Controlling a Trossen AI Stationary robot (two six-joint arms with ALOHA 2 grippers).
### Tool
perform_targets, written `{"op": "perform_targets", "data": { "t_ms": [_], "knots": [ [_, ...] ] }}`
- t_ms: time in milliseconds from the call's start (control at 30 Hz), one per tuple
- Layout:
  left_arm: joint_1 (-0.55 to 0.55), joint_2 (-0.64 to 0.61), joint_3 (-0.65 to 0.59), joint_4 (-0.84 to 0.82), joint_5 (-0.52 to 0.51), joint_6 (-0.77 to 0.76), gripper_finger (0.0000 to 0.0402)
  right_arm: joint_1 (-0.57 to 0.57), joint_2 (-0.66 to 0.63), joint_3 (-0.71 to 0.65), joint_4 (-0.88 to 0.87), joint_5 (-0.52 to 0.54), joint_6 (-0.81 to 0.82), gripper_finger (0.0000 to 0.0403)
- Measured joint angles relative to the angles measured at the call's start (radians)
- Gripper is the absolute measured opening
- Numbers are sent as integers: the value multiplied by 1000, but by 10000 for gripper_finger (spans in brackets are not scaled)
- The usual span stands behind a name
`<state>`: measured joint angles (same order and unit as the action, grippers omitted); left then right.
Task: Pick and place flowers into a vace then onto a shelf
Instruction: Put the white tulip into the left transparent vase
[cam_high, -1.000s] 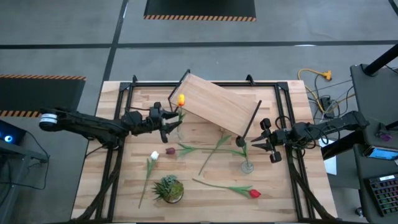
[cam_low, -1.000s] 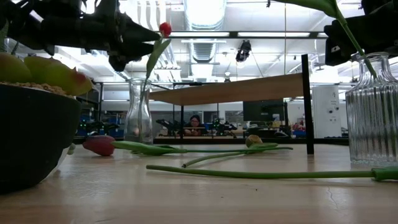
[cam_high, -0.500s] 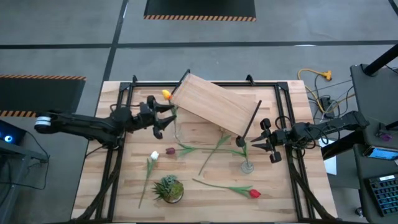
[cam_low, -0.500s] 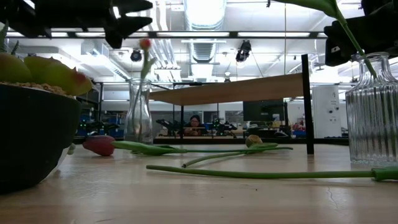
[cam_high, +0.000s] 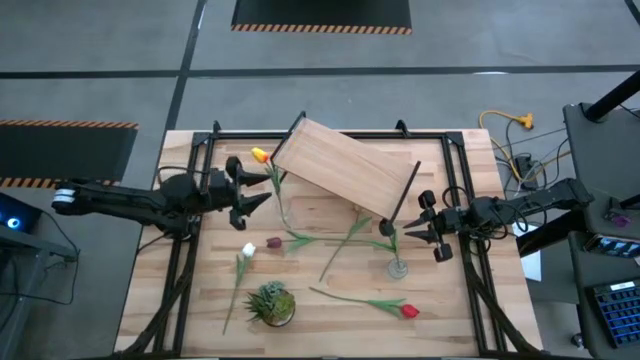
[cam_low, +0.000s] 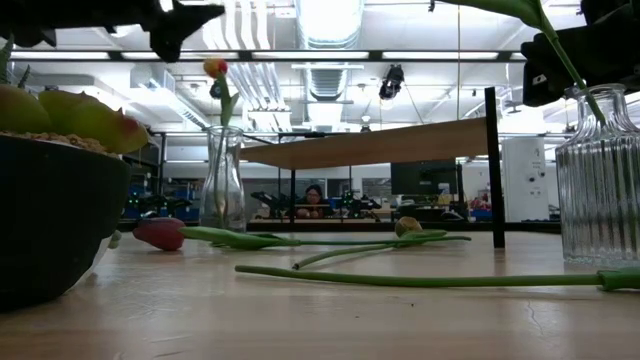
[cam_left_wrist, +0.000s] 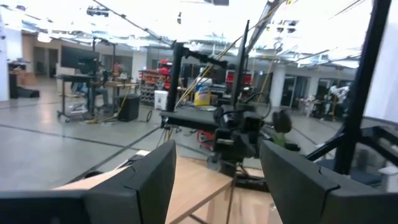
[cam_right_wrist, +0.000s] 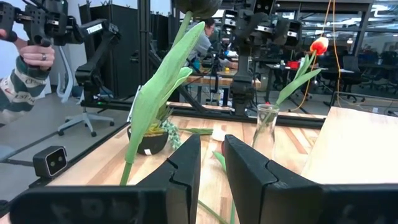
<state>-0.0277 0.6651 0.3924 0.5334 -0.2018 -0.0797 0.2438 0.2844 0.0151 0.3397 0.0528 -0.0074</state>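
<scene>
While a yellow tulip (cam_high: 261, 155) stands in the slim glass vase (cam_low: 222, 183), the left gripper (cam_high: 252, 185) gapes empty; the right gripper (cam_high: 420, 228) is empty beside a leafy stem (cam_right_wrist: 163, 74).

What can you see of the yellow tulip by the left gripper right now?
The yellow tulip has an orange-yellow head on a thin green stem with a leaf. It stands in the clear glass vase near the shelf, leaning toward the table's left rear. The left gripper is open beside it, not touching. Only the vase touches it.
</scene>
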Motion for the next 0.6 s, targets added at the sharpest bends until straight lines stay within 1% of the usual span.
{"op": "perform_targets", "data": {
  "t_ms": [167, 267, 433, 533, 600],
  "knots": [
    [-35, -33, 2, -86, -16, -43, 217, 0, 0, 0, 0, 0, 0, 63],
    [-37, -30, 2, -154, -21, -129, 217, 0, 0, 0, 0, 0, 0, 63],
    [-38, -32, 3, -220, -39, -262, 217, 0, 0, 0, 0, 0, 0, 63],
    [-44, -31, 44, -333, -39, -308, 217, 0, 0, 0, 0, 0, 0, 63],
    [-53, -31, 99, -464, -39, -348, 217, 0, 0, 0, 0, 0, 0, 63]
  ]
}}
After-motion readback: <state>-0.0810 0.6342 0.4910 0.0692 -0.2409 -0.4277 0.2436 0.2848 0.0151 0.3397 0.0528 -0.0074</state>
